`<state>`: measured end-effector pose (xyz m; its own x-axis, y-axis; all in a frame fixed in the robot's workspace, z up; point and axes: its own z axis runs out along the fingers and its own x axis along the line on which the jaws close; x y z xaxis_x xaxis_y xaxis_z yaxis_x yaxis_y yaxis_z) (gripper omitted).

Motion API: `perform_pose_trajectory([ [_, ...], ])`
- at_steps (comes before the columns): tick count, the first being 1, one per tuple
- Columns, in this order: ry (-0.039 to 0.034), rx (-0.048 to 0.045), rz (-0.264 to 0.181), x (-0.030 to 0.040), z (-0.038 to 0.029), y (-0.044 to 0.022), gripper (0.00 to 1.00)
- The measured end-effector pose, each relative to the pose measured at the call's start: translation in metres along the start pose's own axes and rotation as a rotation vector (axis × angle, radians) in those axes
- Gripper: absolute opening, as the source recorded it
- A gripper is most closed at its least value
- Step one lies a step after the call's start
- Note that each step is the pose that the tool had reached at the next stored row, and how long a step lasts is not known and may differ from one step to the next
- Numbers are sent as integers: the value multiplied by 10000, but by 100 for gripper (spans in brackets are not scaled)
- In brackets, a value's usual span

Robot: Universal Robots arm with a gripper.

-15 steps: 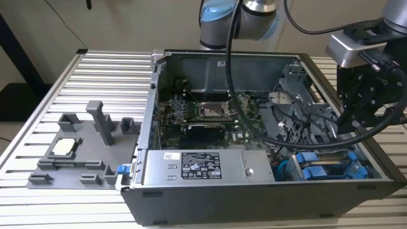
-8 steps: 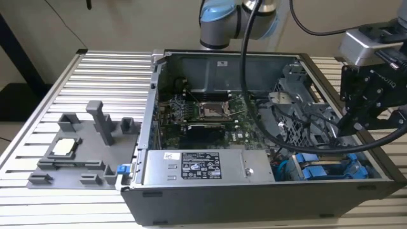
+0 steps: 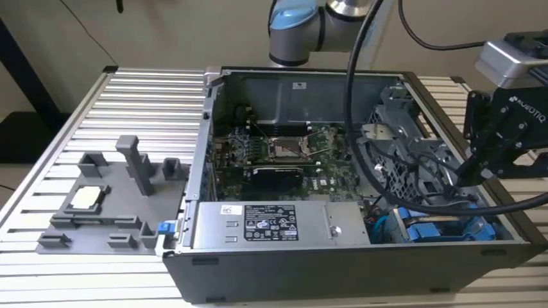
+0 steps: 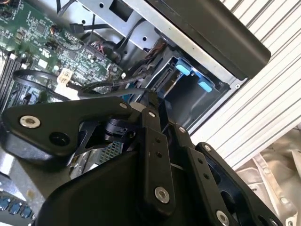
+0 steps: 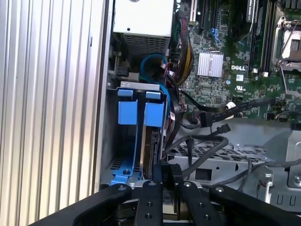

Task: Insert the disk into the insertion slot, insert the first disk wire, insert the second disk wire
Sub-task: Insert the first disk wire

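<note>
Above an open computer case point(image 3: 283, 282), the arm's black gripper point(image 5: 169, 182) pinches its fingers nearly together on a black cable connector point(image 5: 172, 170), poised at the grey drive cage point(image 5: 136, 85). Close by, the disk point(image 5: 151, 143) stands on edge in its bright blue carrier, seated in the insertion slot point(image 5: 145, 150) beside a second blue-tabbed carrier point(image 5: 127, 112). Dark cables point(image 5: 207, 141) trail across the cage, with the green motherboard point(image 5: 221, 75) beyond. The case rests on a ribbed aluminium table point(image 3: 145, 96), and a grey parts fixture point(image 3: 111, 205) sits at the exterior view's left.
</note>
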<state>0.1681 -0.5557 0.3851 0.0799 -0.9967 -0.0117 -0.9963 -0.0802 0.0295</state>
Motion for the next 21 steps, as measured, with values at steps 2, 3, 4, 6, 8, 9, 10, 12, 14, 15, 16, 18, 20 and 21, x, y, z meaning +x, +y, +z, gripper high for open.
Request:
perform_pose_trajectory([
  [2,-8,-122,1,15,4,-29,19],
  [3,-14,-179,1,22,6,-43,19],
  [4,-18,-239,2,29,8,-58,19],
  [6,-28,-381,4,42,12,-91,19],
  [8,-38,-541,6,52,15,-125,19],
  [9,-42,-612,6,56,17,-141,19],
  [10,-45,-667,6,60,20,-154,19],
  [12,-52,-722,6,64,29,-170,19],
  [14,-50,-728,8,64,37,-173,19],
  [15,-49,-729,8,64,39,-173,19],
  [16,-48,-729,8,65,39,-173,19],
  [18,-50,-729,8,65,40,-173,19],
  [20,-51,-729,7,65,41,-173,19],
  [21,-52,-729,7,65,41,-174,19],
])
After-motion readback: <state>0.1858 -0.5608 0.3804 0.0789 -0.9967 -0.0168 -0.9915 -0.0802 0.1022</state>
